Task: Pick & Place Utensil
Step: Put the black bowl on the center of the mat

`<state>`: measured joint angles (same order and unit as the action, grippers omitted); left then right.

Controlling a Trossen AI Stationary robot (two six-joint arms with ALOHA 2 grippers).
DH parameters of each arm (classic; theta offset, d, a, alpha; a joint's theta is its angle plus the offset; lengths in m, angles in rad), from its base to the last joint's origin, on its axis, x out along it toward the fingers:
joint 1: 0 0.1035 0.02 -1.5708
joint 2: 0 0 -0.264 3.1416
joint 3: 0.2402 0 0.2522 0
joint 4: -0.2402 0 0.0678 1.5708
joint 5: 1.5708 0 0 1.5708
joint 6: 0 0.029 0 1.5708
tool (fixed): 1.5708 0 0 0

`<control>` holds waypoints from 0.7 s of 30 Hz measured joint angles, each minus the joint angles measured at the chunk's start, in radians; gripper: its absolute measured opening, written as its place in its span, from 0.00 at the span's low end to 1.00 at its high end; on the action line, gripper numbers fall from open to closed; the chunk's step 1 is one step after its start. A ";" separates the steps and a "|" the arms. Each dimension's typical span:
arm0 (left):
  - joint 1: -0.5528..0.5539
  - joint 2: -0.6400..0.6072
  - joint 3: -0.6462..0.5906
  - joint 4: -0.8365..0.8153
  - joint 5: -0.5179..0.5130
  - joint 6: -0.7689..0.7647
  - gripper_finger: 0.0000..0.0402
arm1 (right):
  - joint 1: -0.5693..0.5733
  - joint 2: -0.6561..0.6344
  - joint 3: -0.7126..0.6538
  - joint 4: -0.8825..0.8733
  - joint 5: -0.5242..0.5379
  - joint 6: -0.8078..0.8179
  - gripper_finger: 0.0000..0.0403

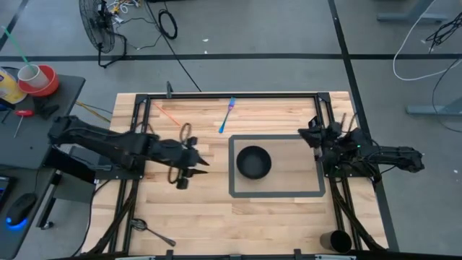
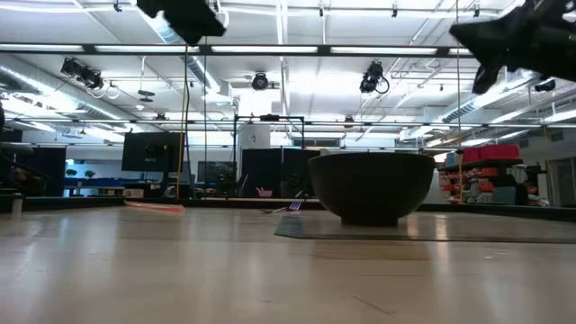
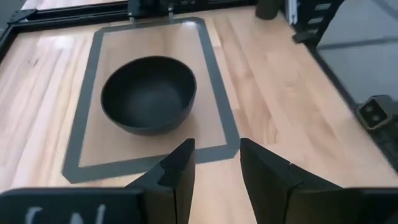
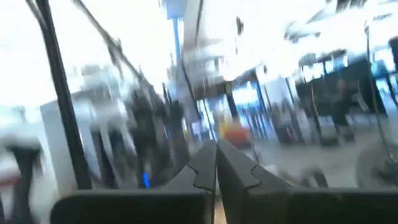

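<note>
A black bowl [image 1: 253,161] [image 2: 371,184] [image 3: 149,93] sits on a tan mat with a grey border [image 1: 238,193]. A blue utensil with a purple end [image 1: 227,115] [image 2: 288,207] lies flat on the table beyond the mat, and a thin orange utensil [image 1: 167,114] [image 2: 153,206] lies to its left. My left gripper [image 1: 203,163] [image 3: 217,155] hovers open just left of the mat, pointing toward the bowl and holding nothing. My right gripper [image 1: 310,132] [image 4: 216,165] is shut and raised by the mat's far right corner, facing the room.
A metal utensil [image 1: 151,231] lies near the table's near left corner. A black cup [image 1: 336,240] stands at the near right corner. A black frame [image 1: 231,94] runs around the tabletop. Bare wood lies near of the mat.
</note>
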<state>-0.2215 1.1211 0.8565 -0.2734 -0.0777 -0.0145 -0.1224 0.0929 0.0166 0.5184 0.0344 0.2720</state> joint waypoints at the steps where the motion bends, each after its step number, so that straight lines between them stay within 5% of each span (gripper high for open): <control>1: -0.004 -0.031 -0.033 0.015 0.000 -0.003 0.33 | 0.003 0.010 0.000 0.065 -0.006 0.027 0.04; 5: -0.008 -0.119 -0.124 0.061 0.003 -0.020 0.33 | 0.057 0.134 0.010 0.214 -0.096 0.028 0.04; 13: -0.006 -0.157 -0.148 0.059 -0.034 -0.019 0.33 | 0.250 0.618 0.231 0.208 0.030 -0.066 0.09; 21: -0.006 -0.156 -0.148 0.011 -0.053 -0.001 0.33 | 0.451 1.022 0.655 -0.328 0.270 -0.019 0.30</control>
<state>-0.2279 0.9646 0.7086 -0.2628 -0.1302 -0.0151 0.3290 1.1150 0.6714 0.1901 0.3044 0.2531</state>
